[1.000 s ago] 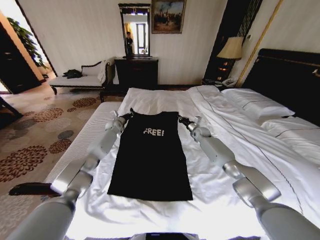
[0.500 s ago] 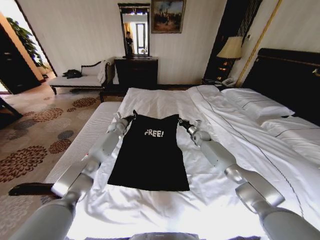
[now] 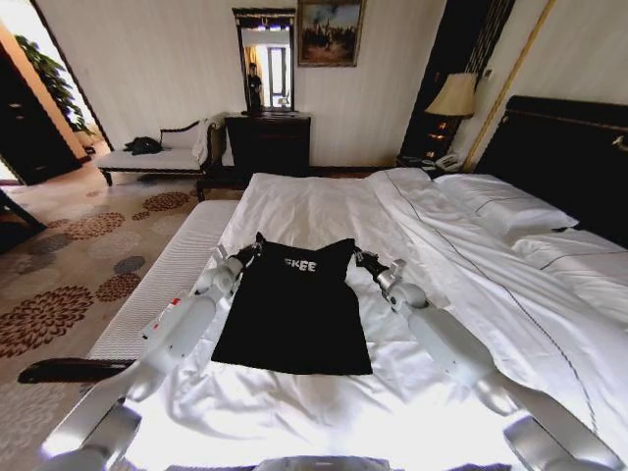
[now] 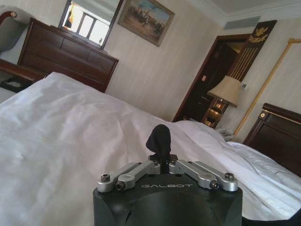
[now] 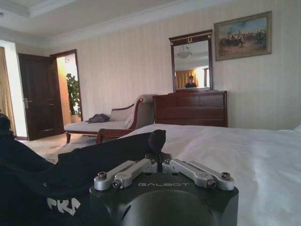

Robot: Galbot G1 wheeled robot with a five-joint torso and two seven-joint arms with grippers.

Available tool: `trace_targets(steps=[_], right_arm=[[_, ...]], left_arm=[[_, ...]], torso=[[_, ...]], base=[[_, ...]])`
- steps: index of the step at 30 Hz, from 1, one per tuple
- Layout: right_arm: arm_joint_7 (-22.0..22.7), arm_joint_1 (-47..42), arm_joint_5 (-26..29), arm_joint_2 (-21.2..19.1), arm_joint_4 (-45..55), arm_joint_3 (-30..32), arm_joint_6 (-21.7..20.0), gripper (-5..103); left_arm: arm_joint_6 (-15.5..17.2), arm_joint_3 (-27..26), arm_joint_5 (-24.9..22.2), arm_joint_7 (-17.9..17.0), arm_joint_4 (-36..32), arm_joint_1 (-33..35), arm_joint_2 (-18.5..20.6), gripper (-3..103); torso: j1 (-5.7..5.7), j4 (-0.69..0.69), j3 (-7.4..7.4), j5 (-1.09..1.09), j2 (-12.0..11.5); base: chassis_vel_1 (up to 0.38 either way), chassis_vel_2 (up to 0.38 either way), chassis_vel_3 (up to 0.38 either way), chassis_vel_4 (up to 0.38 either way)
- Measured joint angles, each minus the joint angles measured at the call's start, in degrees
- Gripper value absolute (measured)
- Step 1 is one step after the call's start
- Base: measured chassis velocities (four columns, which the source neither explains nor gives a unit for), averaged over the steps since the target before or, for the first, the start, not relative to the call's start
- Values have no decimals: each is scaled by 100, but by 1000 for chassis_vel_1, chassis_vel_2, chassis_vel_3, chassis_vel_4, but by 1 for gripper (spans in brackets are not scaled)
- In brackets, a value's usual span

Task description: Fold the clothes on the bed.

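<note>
Black T-shirt (image 3: 294, 309) on the bed (image 3: 324, 211), its top edge now drawn nearer than before, lettering half hidden, left gripper (image 3: 247, 252) and right gripper (image 3: 364, 260) jaws pinching its upper corners, right wrist view showing raised cloth sagging between them.

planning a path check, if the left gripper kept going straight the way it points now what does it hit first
Likely nothing soon: the left gripper, shut on the T-shirt corner, points across the bare white bed. The dresser lies beyond, though depth is unclear.
</note>
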Motion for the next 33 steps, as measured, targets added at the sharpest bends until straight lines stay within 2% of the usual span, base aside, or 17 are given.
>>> trace_targets(steps=[3, 12, 14, 17, 28, 33], right_arm=[[36, -187, -2, -92, 282, 75, -22, 0], [119, -792, -11, -357, 993, 295, -80, 0], [124, -993, -30, -419, 1167, 356, -88, 0], [164, -1326, -92, -503, 1514, 444, -98, 0], [244, -1898, -95, -713, 2144, 812, -135, 0], [220, -2403, -246, -737, 2427, 1162, -124, 0]], left_arm=[[-11, -22, -14, -68, -218, 94, 75, 3], [-20, -69, -67, -300, -1015, 558, 489, 3], [-21, -175, -86, -346, -1184, 716, 605, 3], [-21, -356, -91, -410, -1511, 1053, 805, 3], [-66, -572, 84, -492, -2188, 1831, 981, 3], [-110, -709, 168, -507, -2485, 2199, 1106, 3]], torso=[[0, -3, 0, 2, 0], [0, 0, 1, -1, 0], [0, -3, 0, 2, 0], [0, 0, 1, 3, 0], [1, -1, 1, 0, 0], [1, -1, 1, 1, 0]], base=[[0, 0, 0, 0], [0, 0, 0, 0], [0, 0, 0, 0], [0, 0, 0, 0], [0, 0, 0, 0], [0, 0, 0, 0]])
